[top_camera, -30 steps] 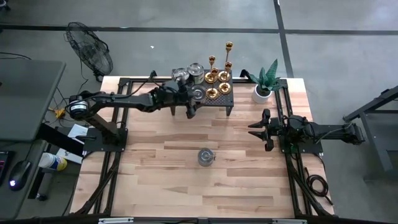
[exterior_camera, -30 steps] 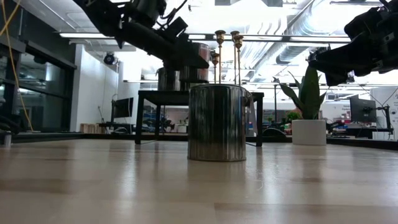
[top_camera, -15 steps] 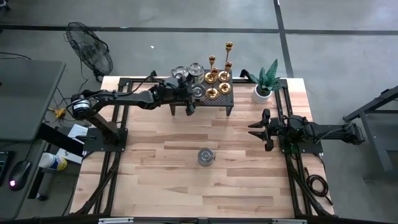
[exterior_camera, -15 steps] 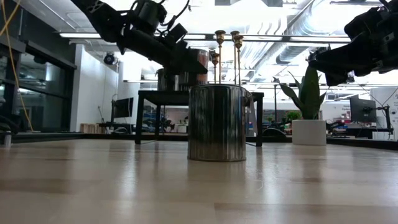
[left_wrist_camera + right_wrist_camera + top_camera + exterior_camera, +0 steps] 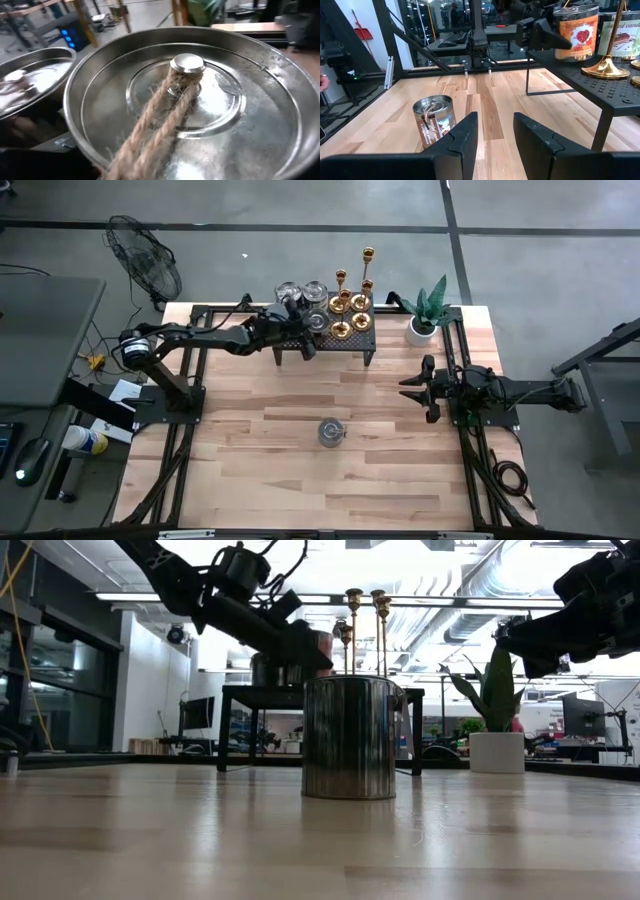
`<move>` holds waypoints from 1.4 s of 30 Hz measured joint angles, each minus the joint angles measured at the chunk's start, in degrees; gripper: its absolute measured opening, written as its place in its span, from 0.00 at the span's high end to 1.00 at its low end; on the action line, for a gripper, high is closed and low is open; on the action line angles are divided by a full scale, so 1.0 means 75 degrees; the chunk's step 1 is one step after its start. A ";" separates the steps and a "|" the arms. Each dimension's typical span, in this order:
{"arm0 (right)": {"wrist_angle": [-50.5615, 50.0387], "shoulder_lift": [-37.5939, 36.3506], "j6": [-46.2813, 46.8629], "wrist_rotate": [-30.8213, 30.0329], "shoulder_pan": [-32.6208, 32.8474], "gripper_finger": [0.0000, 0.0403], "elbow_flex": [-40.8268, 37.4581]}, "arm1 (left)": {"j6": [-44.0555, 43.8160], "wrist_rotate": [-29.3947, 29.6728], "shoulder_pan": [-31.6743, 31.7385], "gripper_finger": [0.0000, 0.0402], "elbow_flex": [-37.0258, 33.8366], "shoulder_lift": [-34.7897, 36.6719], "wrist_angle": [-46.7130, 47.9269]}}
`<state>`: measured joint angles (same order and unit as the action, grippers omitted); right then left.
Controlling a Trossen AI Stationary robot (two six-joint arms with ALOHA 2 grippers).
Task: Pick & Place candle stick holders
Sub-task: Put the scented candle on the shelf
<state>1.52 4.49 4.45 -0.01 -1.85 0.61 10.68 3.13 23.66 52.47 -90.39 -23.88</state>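
Overhead, we find the candle stick holders [image 5: 351, 305] clustered on the right part of a small black stand [image 5: 365, 340] at the table's [image 5: 300, 470] far edge, their gold bases close together and their stems upright; in the low view their thin stems [image 5: 353, 630] rise behind a metal tin [image 5: 349, 737] that sits alone near the middle of the table; neither claw touches them. We see the left gripper [image 5: 305, 328] reached over the left part of the stand, among the silver candle tins [image 5: 316, 292] there; its wrist camera looks straight down on a round tin lid [image 5: 200, 100] with a small knob and a doubled jute cord [image 5: 155, 125] lying across it; its fingers are out of sight there, but they are wide apart. We see the right gripper [image 5: 414, 388] waiting above the table's right side, well apart from the stand, jaws parted and holding nothing, with the lone tin [image 5: 434, 120] ahead of its fingers [image 5: 465, 137]; a potted plant [image 5: 426, 312] stands just beside the stand's right end.
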 joint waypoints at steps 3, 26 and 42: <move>0.0000 -0.0002 0.0003 0.0000 0.0001 0.71 0.0000 | -0.0002 0.0075 0.0003 0.12 0.0000 0.0000 0.0014; 0.0000 0.0000 0.0000 0.0000 0.0001 0.71 -0.0001 | -0.0105 0.0071 -0.0003 0.07 0.0003 -0.0082 0.0002; 0.0000 -0.0001 0.0002 0.0000 0.0003 0.71 0.0002 | -0.0083 0.0381 -0.0003 0.04 0.0003 -0.0082 -0.0095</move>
<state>1.52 4.49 4.46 -0.01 -1.83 0.62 10.05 5.99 23.64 52.49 -91.00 -24.59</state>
